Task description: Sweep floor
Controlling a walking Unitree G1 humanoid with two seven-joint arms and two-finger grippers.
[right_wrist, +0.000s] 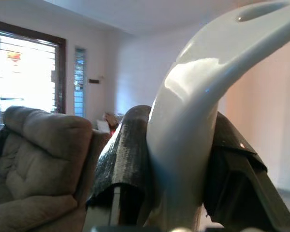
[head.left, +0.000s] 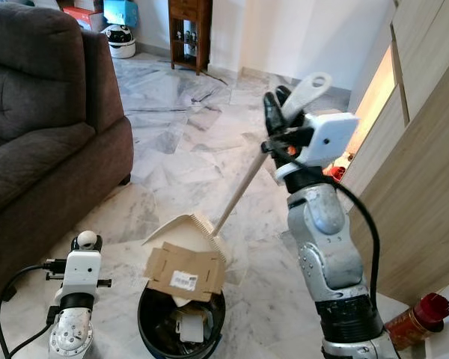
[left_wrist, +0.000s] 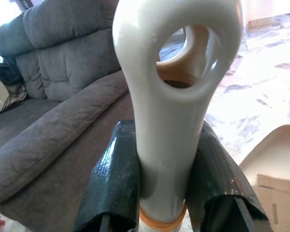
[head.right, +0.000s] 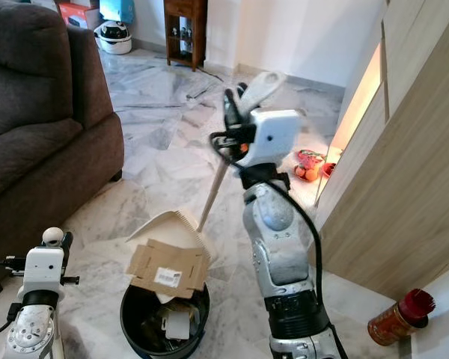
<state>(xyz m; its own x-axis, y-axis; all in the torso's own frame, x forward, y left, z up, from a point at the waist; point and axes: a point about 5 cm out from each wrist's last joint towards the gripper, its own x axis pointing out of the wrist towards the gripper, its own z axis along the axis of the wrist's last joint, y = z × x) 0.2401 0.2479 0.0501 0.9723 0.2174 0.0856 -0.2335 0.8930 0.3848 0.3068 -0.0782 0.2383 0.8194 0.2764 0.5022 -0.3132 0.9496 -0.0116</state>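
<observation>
My right gripper (head.left: 284, 126) is raised at chest height and shut on the long cream handle (right_wrist: 183, 140) of a white dustpan (head.left: 183, 228). The pan hangs tilted over a black bin (head.left: 153, 329) on the marble floor. A flattened cardboard piece (head.left: 185, 271) lies on the pan, over the bin's edge, with paper scraps inside below it. Low at the left, my left gripper (head.left: 84, 250) is shut on a cream handle with a loop end (left_wrist: 176, 111), its black fingers (left_wrist: 116, 183) pressed on both sides. What hangs below that handle is hidden.
A dark grey sofa (head.left: 37, 127) fills the left side. Wooden cabinet panels (head.left: 426, 172) run along the right, with a red-capped bottle (head.left: 417, 318) and some fruit (head.right: 308, 168) at their foot. Far back stand a wooden side table (head.left: 188, 30) and a white appliance (head.left: 121, 41).
</observation>
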